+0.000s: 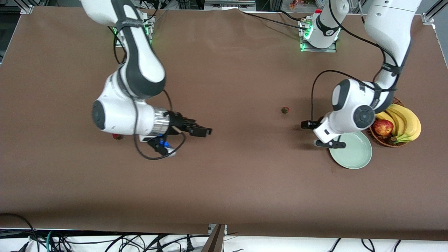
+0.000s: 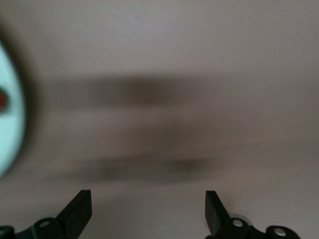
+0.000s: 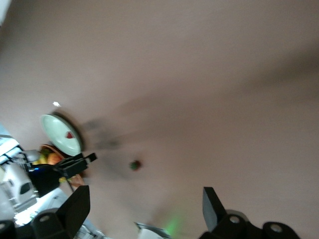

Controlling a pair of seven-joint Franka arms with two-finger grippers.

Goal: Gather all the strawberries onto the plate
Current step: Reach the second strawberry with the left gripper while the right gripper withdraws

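Note:
The pale green plate (image 1: 357,154) lies toward the left arm's end of the table. One strawberry (image 2: 2,98) lies in it, also seen in the right wrist view (image 3: 70,135); my left hand hides it in the front view. A second strawberry (image 1: 285,110) lies on the bare table, also in the right wrist view (image 3: 134,165). A third strawberry (image 1: 117,136) peeks out from under my right arm. My left gripper (image 1: 316,133) is open and empty just beside the plate (image 2: 10,124). My right gripper (image 1: 204,132) is open and empty above mid-table.
A wicker basket (image 1: 385,141) with bananas (image 1: 406,122) and an apple (image 1: 383,127) stands against the plate, at the left arm's end. The brown table's front edge (image 1: 224,229) runs along the bottom of the front view, with cables below it.

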